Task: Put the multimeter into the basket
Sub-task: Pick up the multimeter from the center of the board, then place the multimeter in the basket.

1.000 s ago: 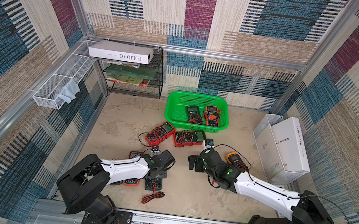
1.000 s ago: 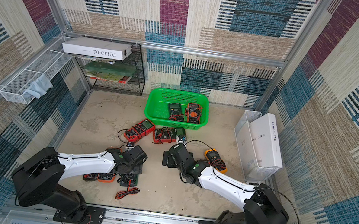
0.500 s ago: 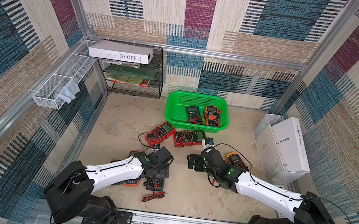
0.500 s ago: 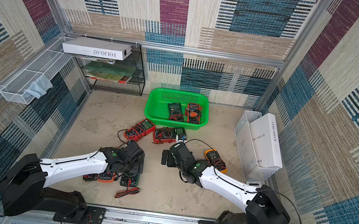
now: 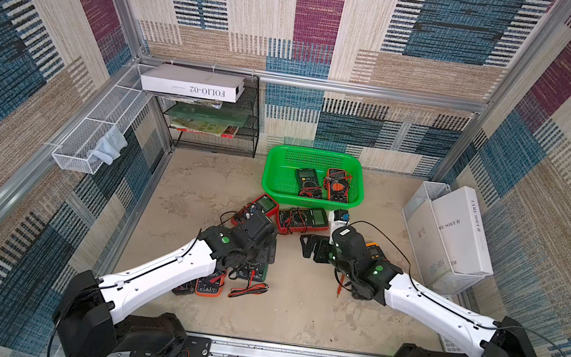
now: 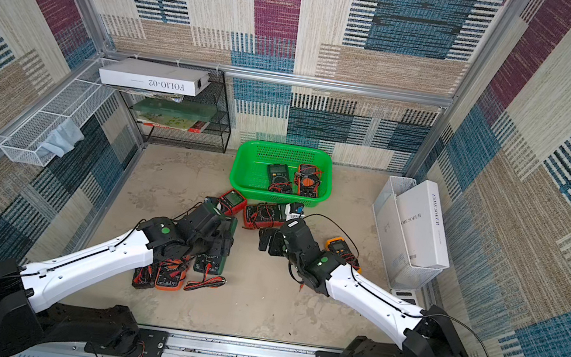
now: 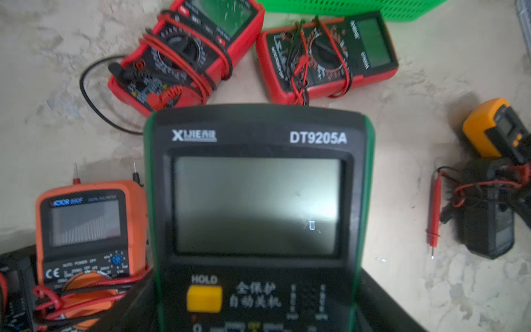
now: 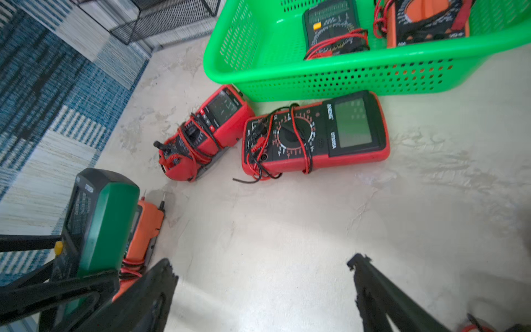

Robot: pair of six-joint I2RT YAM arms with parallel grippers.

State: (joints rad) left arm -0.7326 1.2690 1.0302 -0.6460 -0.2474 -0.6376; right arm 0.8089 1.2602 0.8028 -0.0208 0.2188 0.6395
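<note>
The green multimeter [image 7: 255,201] — a black face in a dark green case, with a wide blank grey screen, a yellow HOLD button and the marking DT9205A — is clamped by its lower part in the left gripper [image 7: 254,290], and its screen end is seen raised over an orange meter [image 7: 83,224] on the floor [image 7: 402,287]. It is found well apart from the basket [image 5: 277,182], in which two other meters [image 5: 308,181] are already laid. The right gripper [image 8: 263,261] is spread wide over the floor, with nothing caught between its fingers.
</note>
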